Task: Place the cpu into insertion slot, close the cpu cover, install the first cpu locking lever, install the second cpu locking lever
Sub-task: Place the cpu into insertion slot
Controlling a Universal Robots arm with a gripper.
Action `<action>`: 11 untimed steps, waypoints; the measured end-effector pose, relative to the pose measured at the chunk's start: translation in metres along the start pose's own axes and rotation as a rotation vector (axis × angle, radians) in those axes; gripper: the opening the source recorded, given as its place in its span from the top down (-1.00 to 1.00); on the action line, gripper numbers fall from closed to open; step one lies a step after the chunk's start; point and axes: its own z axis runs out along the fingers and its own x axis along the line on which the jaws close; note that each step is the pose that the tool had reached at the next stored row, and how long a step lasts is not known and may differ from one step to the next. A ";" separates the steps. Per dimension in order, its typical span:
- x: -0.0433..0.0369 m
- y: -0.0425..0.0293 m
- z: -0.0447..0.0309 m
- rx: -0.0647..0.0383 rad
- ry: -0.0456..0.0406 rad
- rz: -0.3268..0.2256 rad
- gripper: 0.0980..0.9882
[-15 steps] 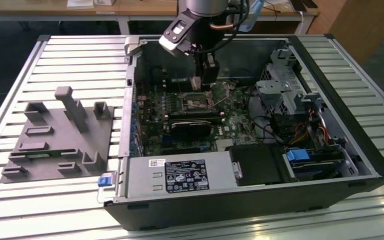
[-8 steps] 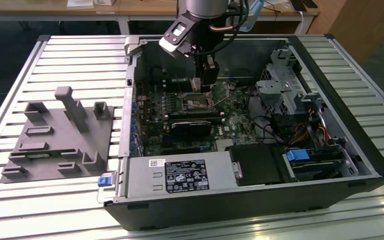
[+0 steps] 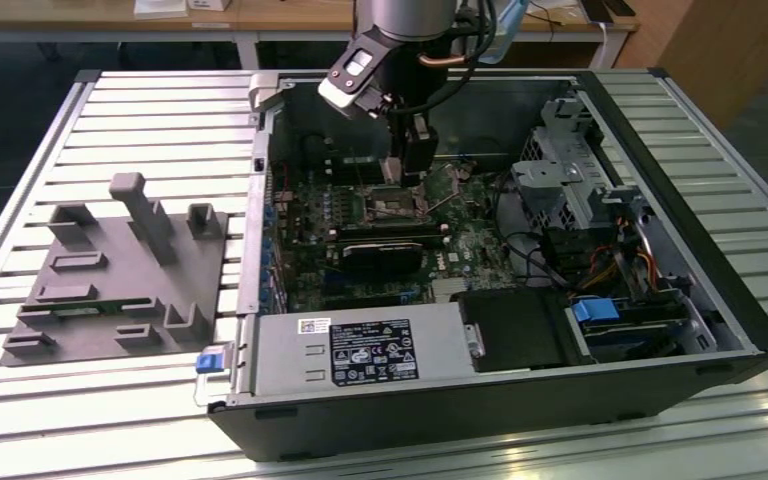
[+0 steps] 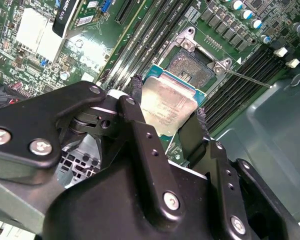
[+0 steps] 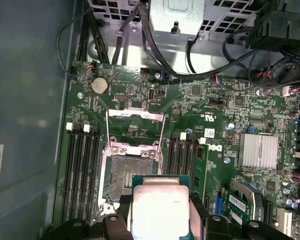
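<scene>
My gripper [image 4: 168,100] is shut on the cpu [image 4: 166,106], a flat square chip with a silver-grey top on a green edge, pinched between two black fingers [image 4: 138,89]. In both wrist views the chip hangs above the board, beside the insertion slot [image 5: 124,172], whose dark centre lies bare. The cpu cover [image 5: 135,114], a thin silvery frame, stands swung open past the slot. A thin metal lever [image 4: 247,78] sticks out sideways from the slot's corner. In the exterior view the gripper [image 3: 412,172] reaches down into the open computer case just above the slot [image 3: 391,203].
Black memory slots [image 5: 82,170] flank the socket on both sides. A silver heatsink [image 5: 258,150] and cables [image 5: 155,55] sit nearby. In the exterior view a power supply [image 3: 357,350], a drive cage [image 3: 558,170] and a grey fixture [image 3: 117,270] on the slatted table surround the board.
</scene>
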 end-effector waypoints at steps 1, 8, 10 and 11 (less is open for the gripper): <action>0.0001 0.0000 0.0004 0.000 -0.0001 0.000 0.00; 0.0014 0.0000 0.0028 0.001 0.0000 0.000 0.00; 0.0016 0.0000 0.0036 0.001 0.0000 0.000 0.00; 0.0017 0.0000 0.0041 0.001 0.0000 0.000 0.00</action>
